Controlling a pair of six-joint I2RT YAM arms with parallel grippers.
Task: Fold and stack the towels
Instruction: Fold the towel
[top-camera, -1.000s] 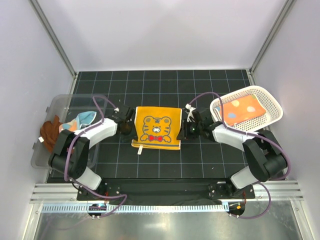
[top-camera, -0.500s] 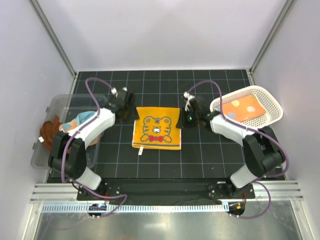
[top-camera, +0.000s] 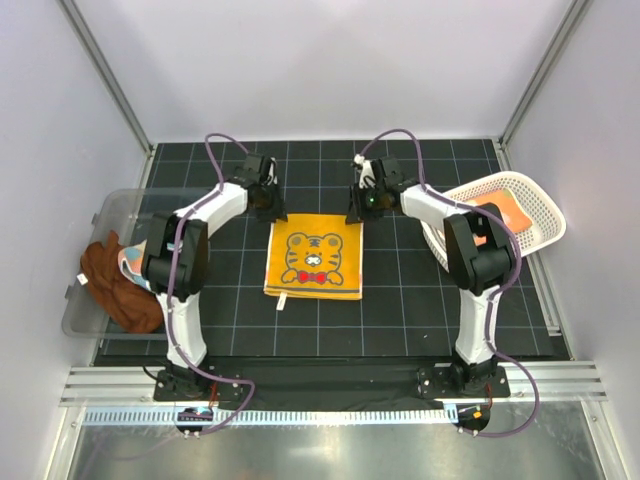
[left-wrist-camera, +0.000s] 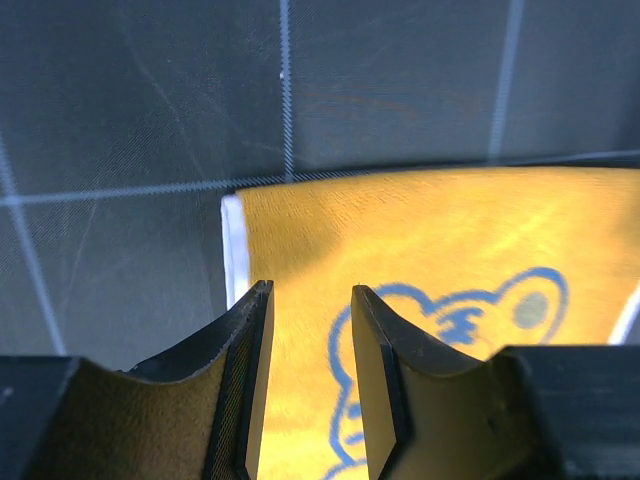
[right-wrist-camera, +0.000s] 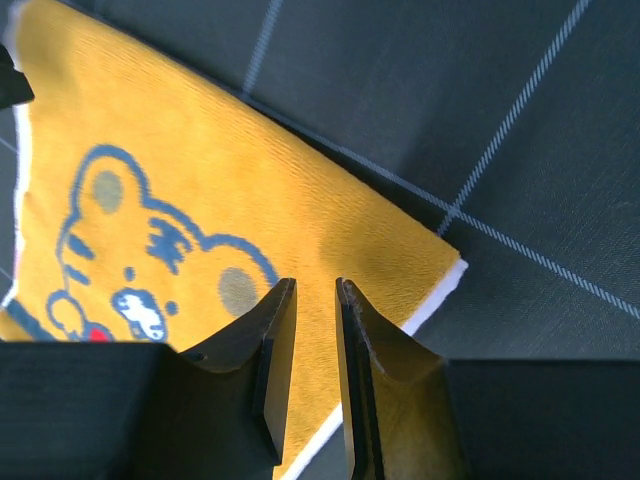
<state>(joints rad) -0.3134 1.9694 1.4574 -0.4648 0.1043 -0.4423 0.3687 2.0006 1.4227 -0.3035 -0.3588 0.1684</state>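
A yellow-orange towel with a cartoon tiger face (top-camera: 313, 258) lies flat in the middle of the black grid mat. My left gripper (top-camera: 268, 206) hovers over its far left corner and my right gripper (top-camera: 362, 208) over its far right corner. In the left wrist view the towel (left-wrist-camera: 430, 230) shows through the narrow gap of the partly open left gripper (left-wrist-camera: 310, 298). In the right wrist view the right gripper (right-wrist-camera: 313, 292) stands narrowly open above the towel (right-wrist-camera: 190, 160) near its white-edged corner. Neither gripper holds cloth.
A white perforated basket (top-camera: 522, 179) at the right holds an orange towel (top-camera: 493, 218), partly hidden by my right arm. A clear bin (top-camera: 108, 205) at the left holds a rust-brown towel (top-camera: 116, 284) and a light blue one (top-camera: 134, 262).
Both arms have swung from the towel's sides toward the back, to its far corners. The towel itself has not moved.
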